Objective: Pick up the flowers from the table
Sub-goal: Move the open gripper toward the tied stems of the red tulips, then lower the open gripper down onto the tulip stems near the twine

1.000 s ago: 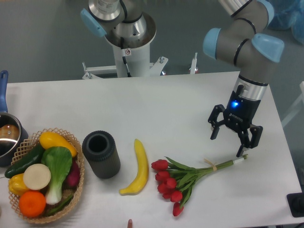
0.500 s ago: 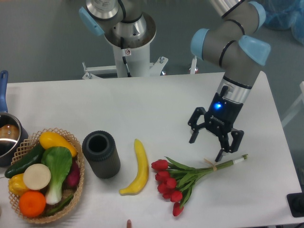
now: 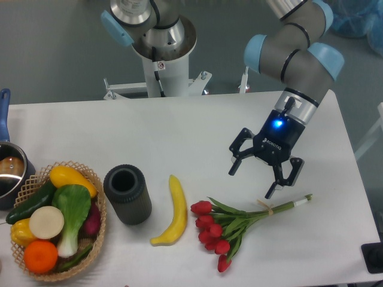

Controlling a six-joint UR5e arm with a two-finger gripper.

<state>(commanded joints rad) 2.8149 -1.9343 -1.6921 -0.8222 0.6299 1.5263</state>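
Note:
The flowers (image 3: 230,227), red tulips with green leaves and long stems tied with a pale band, lie on the white table (image 3: 179,131) at the front right. The stems point right and slightly up. My gripper (image 3: 251,182) is open and empty. It hovers well above and behind the tied part of the stems, not touching them.
A yellow banana (image 3: 172,210) lies left of the flowers. A dark cylindrical cup (image 3: 127,194) stands beside it. A wicker basket (image 3: 88,254) of fruit and vegetables sits at the front left, a pot (image 3: 10,170) at the left edge. A second robot base (image 3: 161,48) stands behind the table.
My gripper has moved left from above the stem ends to above the tied part of the stems and has turned a little. The flowers have not moved.

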